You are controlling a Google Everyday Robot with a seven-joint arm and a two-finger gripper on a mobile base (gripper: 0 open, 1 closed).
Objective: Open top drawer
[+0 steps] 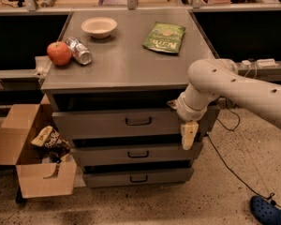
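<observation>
The top drawer is the widest grey front under the cabinet top, with a dark loop handle at its centre. It stands slightly out from the cabinet, with a dark gap above it. My gripper hangs fingers down over the top edge of the drawer's right end, one finger behind the front and one before it, to the right of the handle. The white arm comes in from the right. Two shallower drawers sit below.
On the cabinet top lie an apple, a can, a bowl and a green chip bag. An open cardboard box with packets stands at lower left. A blue shoe and a cable lie at lower right.
</observation>
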